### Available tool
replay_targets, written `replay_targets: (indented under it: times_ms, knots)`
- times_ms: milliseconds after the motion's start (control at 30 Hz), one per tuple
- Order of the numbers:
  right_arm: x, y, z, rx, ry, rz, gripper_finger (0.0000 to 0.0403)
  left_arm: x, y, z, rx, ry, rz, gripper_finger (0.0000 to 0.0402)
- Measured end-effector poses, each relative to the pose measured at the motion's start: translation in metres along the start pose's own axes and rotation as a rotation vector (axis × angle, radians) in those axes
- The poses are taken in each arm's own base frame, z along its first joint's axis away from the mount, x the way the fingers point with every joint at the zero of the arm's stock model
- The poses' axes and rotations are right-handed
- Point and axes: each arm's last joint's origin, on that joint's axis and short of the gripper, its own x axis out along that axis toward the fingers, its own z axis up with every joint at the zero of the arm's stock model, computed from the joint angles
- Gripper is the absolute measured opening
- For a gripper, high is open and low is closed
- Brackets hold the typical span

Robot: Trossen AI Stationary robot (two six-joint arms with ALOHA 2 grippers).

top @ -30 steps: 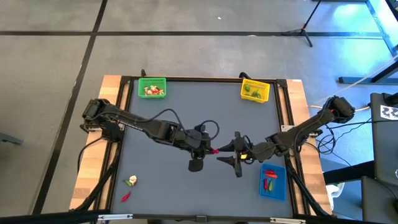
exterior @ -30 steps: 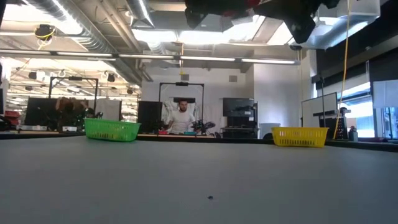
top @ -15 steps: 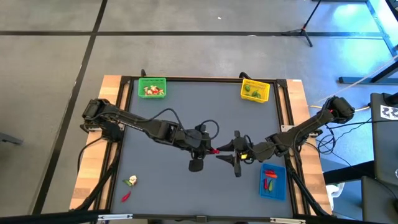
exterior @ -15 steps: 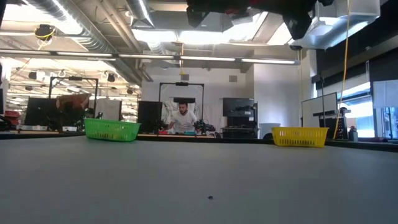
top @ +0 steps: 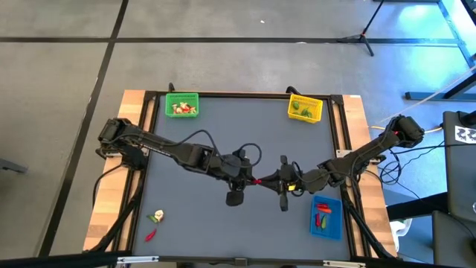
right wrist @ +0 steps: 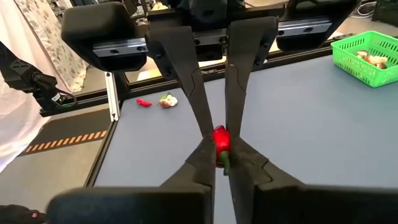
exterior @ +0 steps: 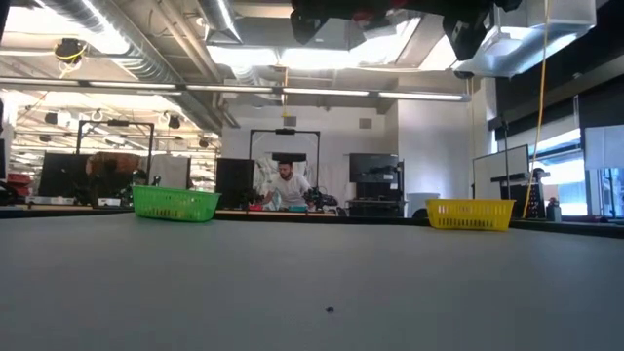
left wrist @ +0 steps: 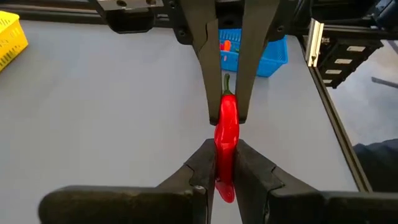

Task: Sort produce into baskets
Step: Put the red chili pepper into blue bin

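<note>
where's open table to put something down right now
Bare mat lies between the green basket and yellow basket, and along the near edge between the loose pieces and blue basket. The centre is crowded: both grippers pinch one red chili.

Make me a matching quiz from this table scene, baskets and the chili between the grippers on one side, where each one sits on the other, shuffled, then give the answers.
Things:
1. green basket
2. yellow basket
3. blue basket
4. red chili

Places or states:
A. near right edge, holding red pieces
B. far left corner
C. pinched between both grippers, mid-table
D. far right corner

Pairs: 1-B, 2-D, 3-A, 4-C
</note>
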Motion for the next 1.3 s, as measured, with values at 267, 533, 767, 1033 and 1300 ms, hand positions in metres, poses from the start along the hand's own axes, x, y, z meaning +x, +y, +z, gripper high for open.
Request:
replay_targets:
  times_ms: [267,533,767,1033,1300]
  knots:
    - [0.000,0.000,0.000,0.000,0.004,0.008,0.0023,0.000,0.003,0.000,-0.061,0.007,0.001,0.0113]
    - [-0.005,0.004,0.000,0.005,0.099,0.061,0.0022,-0.001,-0.003,-0.010,-0.032,0.108,-0.024,0.0181]
    - [-0.019,0.017,-0.003,0.019,0.351,0.052,0.0023,-0.006,-0.014,-0.027,-0.012,0.252,-0.007,0.0186]
    - [-0.045,0.038,-0.007,0.131,0.594,0.043,0.0023,-0.007,-0.023,-0.028,0.004,0.235,0.005,0.0186]
    - [-0.077,0.056,-0.025,0.280,0.801,-0.011,0.0024,-0.007,-0.022,-0.028,0.001,0.232,0.016,0.0186]
